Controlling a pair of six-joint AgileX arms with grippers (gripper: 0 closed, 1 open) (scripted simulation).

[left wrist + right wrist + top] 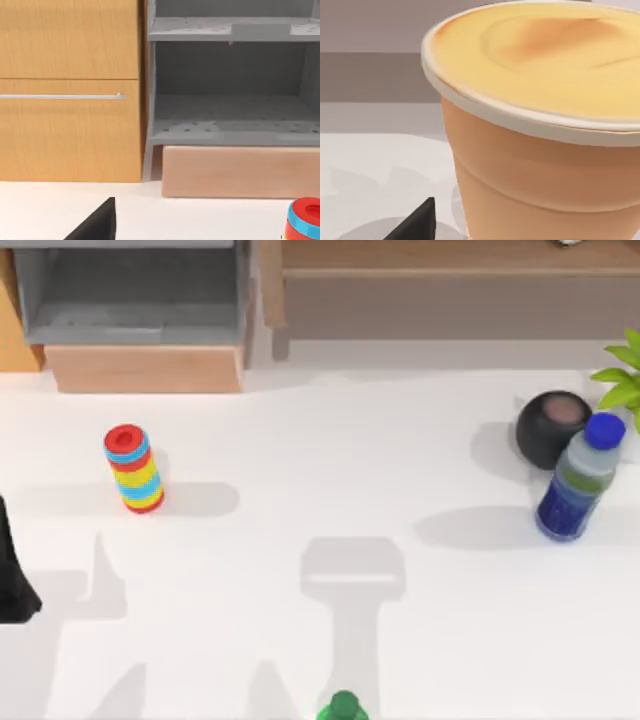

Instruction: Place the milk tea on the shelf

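The milk tea [540, 150] is a peach-orange cup whose wall tapers toward its base, with a faint ridge partway down. A pale cream rim rings its top, and the lid inside that rim is a smooth yellow-tan surface with a shallow darker dip near the middle. It fills most of the right wrist view, seen very close and tilted in that picture; whether it rests on the worktop cannot be told.

The shelf [450, 280] runs along the far edge of the worktop, toward the right in the top view. A light brown board lies over a darker grey-brown recess, with a wooden upright at its left end.
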